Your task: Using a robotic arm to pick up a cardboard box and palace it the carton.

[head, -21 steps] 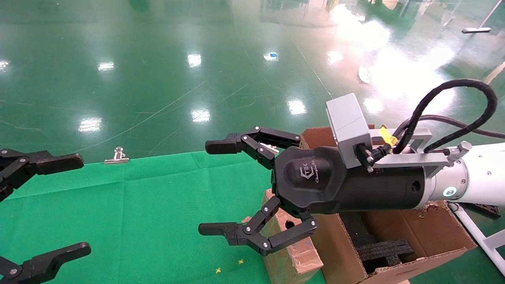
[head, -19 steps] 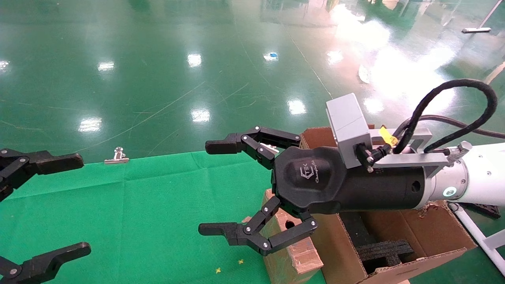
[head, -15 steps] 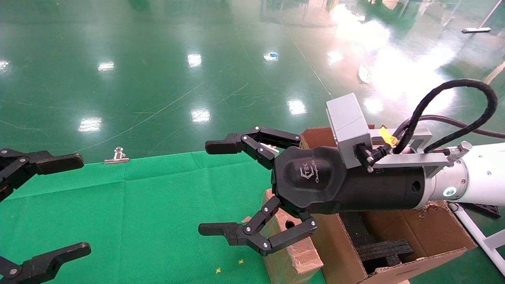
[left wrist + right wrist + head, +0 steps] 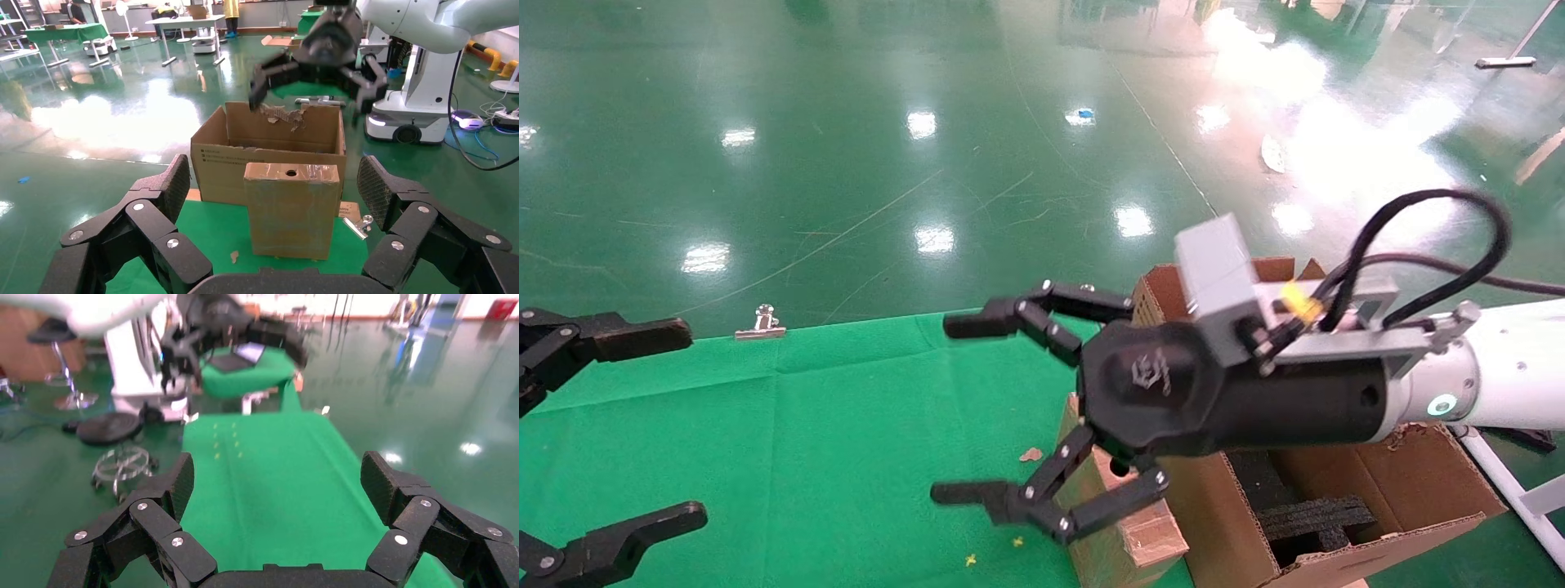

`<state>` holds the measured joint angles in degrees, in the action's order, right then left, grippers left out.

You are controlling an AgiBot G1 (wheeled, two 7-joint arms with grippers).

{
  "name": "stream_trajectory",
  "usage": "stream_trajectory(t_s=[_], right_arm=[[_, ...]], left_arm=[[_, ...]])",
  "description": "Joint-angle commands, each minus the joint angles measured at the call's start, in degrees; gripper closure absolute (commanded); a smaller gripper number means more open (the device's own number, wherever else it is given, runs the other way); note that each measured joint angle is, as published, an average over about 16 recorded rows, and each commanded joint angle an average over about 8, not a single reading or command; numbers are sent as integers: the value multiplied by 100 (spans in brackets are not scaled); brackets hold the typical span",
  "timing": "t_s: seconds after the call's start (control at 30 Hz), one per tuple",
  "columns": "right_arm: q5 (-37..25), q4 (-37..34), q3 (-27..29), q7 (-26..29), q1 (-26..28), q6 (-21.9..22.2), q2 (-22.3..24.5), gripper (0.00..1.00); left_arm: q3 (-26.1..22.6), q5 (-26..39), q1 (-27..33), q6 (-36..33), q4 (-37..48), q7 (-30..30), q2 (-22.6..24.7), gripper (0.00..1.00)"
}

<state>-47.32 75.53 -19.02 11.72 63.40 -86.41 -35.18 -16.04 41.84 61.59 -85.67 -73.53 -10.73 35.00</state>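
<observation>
The cardboard box [image 4: 1120,523] stands at 5 o'clock on the green tabletop [image 4: 789,441], touching the carton [image 4: 1344,490]. The right gripper [image 4: 964,408], jaws spread wide, has dipped slightly toward it, beginning the grasp; the left gripper [image 4: 641,420] idles open at 9 o'clock.

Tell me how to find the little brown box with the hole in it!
Look at the green table cloth and go to its edge on the robot's right, where the big open carton stands. The cardboard box stands upright on the cloth, right beside that carton. It is much smaller, closed, and has one round hole in its top, while the carton has flaps and black foam inside.
</observation>
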Motion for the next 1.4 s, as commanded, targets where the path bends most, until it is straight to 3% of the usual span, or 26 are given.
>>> stream_trajectory(t_s=[0.03, 0.3, 0.53, 0.83, 1.03, 1.4], right_arm=[[-109, 87, -41, 54, 12, 22, 23, 0], [-1668, 226, -1353, -5, 893, -396, -303, 0], [-2615, 238, -2714, 24, 1994, -424, -393, 0], [-2557, 233, -3818, 5, 3691, -457, -101, 0], [-2757, 224, -4764, 415, 4650, -458, -24, 0], [-2790, 225, -6511, 1112, 5754, -431, -372, 0]], left_arm=[[-1, 0, 1, 0, 1, 1, 0, 0], [-5, -3, 2, 0, 2, 3, -1, 0], [-8, -5, 3, 1, 2, 4, -2, 0], [-12, -7, 4, 3, 2, 6, -4, 0], [-14, -9, 4, 4, 2, 7, -5, 0], [-19, -12, 5, 6, 2, 10, -7, 0]])
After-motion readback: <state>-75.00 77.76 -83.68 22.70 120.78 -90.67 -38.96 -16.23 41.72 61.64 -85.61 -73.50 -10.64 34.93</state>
